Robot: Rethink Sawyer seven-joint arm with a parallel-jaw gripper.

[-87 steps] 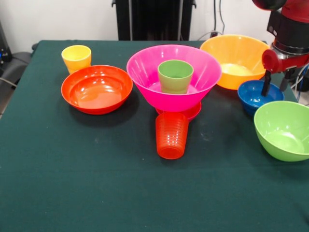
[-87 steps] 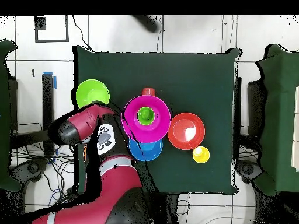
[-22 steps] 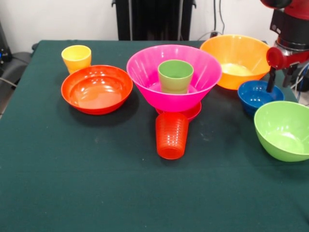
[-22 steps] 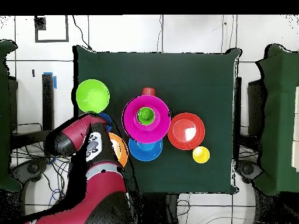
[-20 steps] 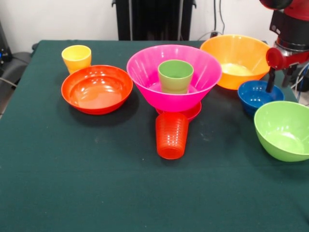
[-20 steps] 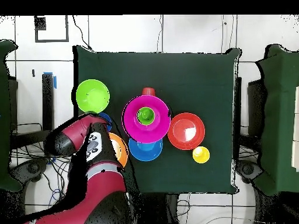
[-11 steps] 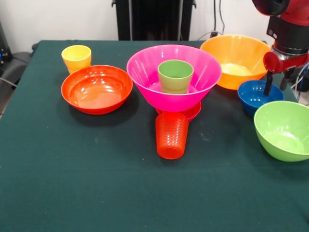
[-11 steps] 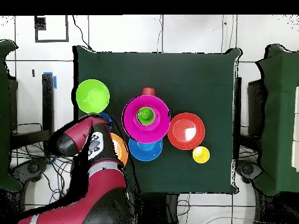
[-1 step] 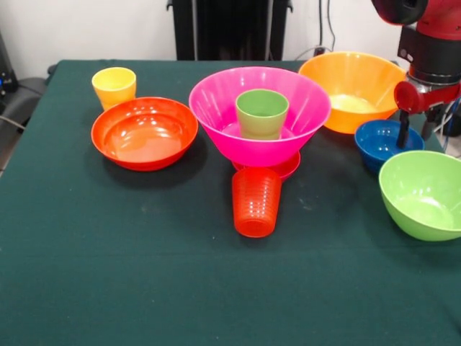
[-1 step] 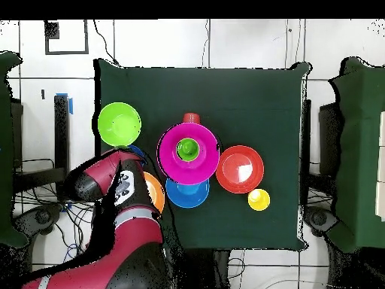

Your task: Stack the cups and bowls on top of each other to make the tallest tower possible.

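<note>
gripper (image 9: 412,132) over small dark blue bowl (image 9: 383,141) | fingers: one at rim, spread — can't tell | I'd straddle the rim, lift straight, clear lime green bowl (image 9: 423,193)

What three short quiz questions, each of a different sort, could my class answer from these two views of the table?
1. True or false: the light green cup stands inside the large pink bowl.
2. Which bowl is the gripper over? A red-orange B small dark blue C lime green
3. Fill in: the ribbed orange-red cup lies on its side on the ____.

Key: 1 true; 2 B, the small dark blue bowl; 3 table.
</note>
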